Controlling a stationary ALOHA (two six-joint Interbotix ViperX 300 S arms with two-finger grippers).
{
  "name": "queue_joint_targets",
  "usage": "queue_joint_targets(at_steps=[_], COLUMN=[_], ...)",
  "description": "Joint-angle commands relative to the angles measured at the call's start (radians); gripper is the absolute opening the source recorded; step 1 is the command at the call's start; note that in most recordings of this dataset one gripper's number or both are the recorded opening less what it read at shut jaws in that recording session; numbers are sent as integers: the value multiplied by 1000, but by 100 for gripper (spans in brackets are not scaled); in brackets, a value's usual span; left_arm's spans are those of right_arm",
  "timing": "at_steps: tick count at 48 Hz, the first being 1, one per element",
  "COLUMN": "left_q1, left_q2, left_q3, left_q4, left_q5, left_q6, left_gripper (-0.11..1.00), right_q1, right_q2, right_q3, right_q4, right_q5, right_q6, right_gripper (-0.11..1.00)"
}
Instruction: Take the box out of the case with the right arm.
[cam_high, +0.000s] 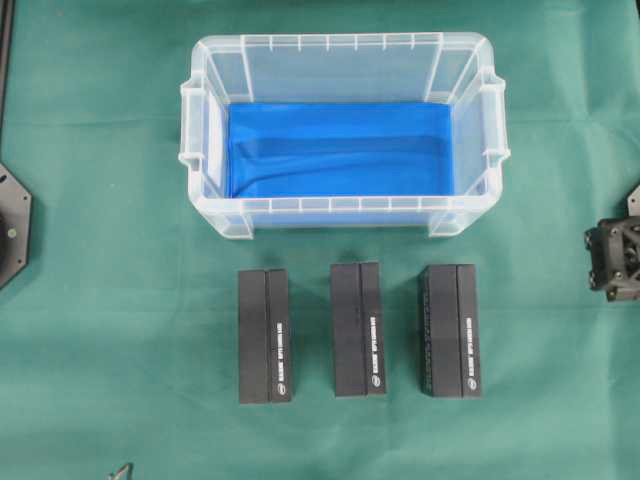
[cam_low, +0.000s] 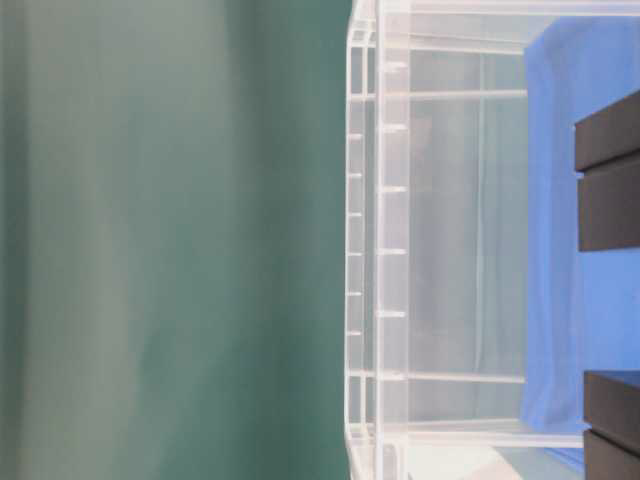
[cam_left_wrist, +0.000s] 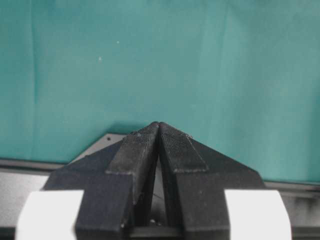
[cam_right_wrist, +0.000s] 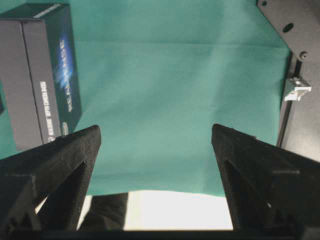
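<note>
Case (cam_high: 345, 215) holds no box; 3 black boxes (cam_high: 359, 329) stand outside on the surface (cam_high: 120, 330). Right tool (cam_right_wrist: 156, 145) spread apart, left tool (cam_left_wrist: 158, 131) pressed together.

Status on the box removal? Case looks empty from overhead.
Looks done: the case shows only its blue lining, and three black boxes stand in a row on the cloth outside it. In hand: nothing; the right gripper is open and empty. Nothing visibly left.
</note>
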Motion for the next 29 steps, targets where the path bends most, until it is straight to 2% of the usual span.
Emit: queue_joint_targets(at_steps=[1,7,13,23,29], left_q1=[3,3,3,3,3], left_q2=[3,3,3,3,3], left_q3=[-9,-11,-11,-11,-11], left_q4=[2,3,2,2,2], left_q5=[-3,-2,-2,-2,-2], left_q6=[0,0,0,0,0], left_gripper=[0,0,0,0,0], right_q1=[-28,-97,-196,-434,-557], right_q2=[-15,-41,-63,-78,-74], right_q3=[-6,5,15,25,23], right_q4=[-6,-21,-26,-28,-25], right_q5=[-2,-2,-2,-2,-6], right_q6=[-12,-75,-183,-449,-578], right_gripper=[85,85,85,85,85])
